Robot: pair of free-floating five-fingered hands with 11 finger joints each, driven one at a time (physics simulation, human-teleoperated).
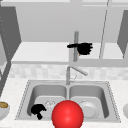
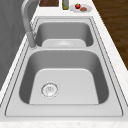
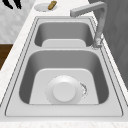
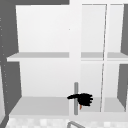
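Cabinet handle (image 4: 76, 87): slim grey vertical bar on open wall cabinet door edge, above sink. Right hand (image 4: 83, 99) at its middle, fingers to the right, thumb jutting left past bar. Below: faucet (image 1: 75, 71). Left hand (image 1: 37, 110) low over left basin, fingers curled, holding nothing.

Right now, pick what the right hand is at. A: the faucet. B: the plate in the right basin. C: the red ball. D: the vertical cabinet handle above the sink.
D: in the front view the right hand is up at the cabinet handle, its thumb reaching across the bar, well above the faucet.
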